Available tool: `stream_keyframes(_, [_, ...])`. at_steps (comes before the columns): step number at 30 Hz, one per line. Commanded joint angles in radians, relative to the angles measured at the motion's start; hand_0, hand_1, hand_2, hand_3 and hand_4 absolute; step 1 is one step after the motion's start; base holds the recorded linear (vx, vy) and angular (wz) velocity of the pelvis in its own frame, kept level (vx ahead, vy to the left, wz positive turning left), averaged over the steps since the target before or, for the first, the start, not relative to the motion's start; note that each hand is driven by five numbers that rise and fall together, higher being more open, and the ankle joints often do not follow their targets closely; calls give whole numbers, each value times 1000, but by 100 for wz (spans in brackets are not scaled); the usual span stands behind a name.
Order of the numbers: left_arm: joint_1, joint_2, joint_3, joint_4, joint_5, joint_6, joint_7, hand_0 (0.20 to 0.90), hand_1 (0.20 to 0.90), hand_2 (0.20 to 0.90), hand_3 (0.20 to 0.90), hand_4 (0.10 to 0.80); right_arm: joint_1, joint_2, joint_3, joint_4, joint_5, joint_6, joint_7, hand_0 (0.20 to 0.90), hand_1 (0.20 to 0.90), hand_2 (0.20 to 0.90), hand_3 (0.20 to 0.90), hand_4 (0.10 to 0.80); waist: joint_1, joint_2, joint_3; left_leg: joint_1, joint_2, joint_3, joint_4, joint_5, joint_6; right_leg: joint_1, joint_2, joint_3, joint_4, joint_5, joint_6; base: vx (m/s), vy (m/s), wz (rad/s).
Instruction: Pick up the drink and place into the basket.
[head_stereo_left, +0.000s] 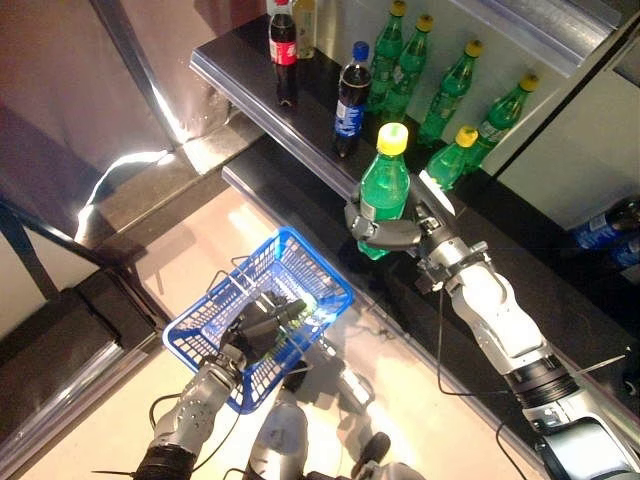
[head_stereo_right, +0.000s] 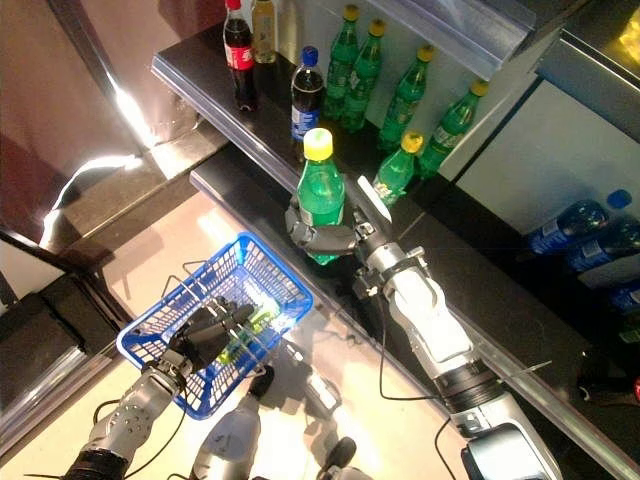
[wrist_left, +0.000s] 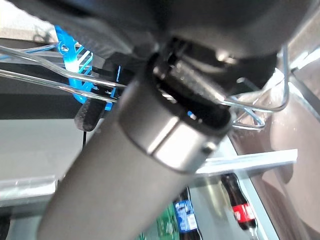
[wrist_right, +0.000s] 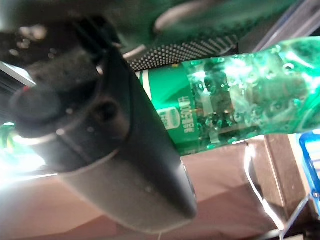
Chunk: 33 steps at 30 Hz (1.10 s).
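Note:
My right hand (head_stereo_left: 388, 232) is shut on a green drink bottle with a yellow cap (head_stereo_left: 384, 184), holding it upright in the air in front of the dark shelf. The right wrist view shows the same bottle (wrist_right: 235, 105) clasped against the hand (wrist_right: 115, 145). Below and to the left hangs a blue wire-handled basket (head_stereo_left: 215, 345), with a green item lying inside it. My left hand (head_stereo_left: 262, 322) has its fingers curled round the basket's metal handle (wrist_left: 250, 107). The bottle is above and to the right of the basket's far corner.
A dark shelf (head_stereo_left: 230, 55) carries a red-labelled cola bottle (head_stereo_left: 284, 50), a blue-labelled dark bottle (head_stereo_left: 351, 98) and several green bottles (head_stereo_left: 452, 90). A lower ledge (head_stereo_left: 290, 195) runs beneath it. Blue bottles (head_stereo_right: 580, 225) lie at the right.

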Motion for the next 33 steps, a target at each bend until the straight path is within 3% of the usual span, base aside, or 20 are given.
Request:
stream_keyframes(1, [-49,-8,-64,-229,-132,-90,-162,300,300,300,200,100,-15,32,33,-87,43,-192,-31,300,300,300,200,100,-14,-22,-335,66,-27,19,-4,-100,27,12,-2,-18,-1,15,6,23,-8,12])
stream_keyframes(13, [-59,20,-97,-441,-203,-42,-211,300,300,300,200,100,-17,50,100,-118,47,-197,-32,300,300,300,200,100,16,-24,-332,58,-32,-10,-4,-92,26,23,-6,-37,-1,12,10,8,-6,5])
stream_keyframes(33, [-90,34,-144,-636,-272,38,-287,300,300,300,200,100,-38,73,218,-107,17,-165,-48,300,300,300,200,100,54,-20,-344,47,-43,-62,-4,-78,20,33,-13,-73,0,9,11,2,-1,3])
